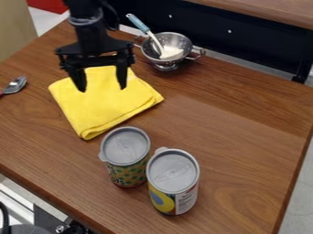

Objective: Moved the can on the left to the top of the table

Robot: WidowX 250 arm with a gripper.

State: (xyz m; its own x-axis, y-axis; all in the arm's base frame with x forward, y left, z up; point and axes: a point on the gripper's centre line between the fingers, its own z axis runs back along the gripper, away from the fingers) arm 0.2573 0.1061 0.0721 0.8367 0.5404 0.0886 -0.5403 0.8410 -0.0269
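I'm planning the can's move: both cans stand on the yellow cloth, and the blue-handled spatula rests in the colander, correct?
No: the camera view shows both cans on the wooden table, off the yellow cloth. The spatula does rest in the colander.

Two cans (125, 147); one cloth (104, 107), colander (177, 40), spatula (139, 23), spoon (16, 85)

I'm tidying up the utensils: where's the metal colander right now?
In the camera view, the colander sits at the table's far edge, right of the yellow cloth.

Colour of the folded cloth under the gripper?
Plain yellow folded cloth, best seen in the camera view.
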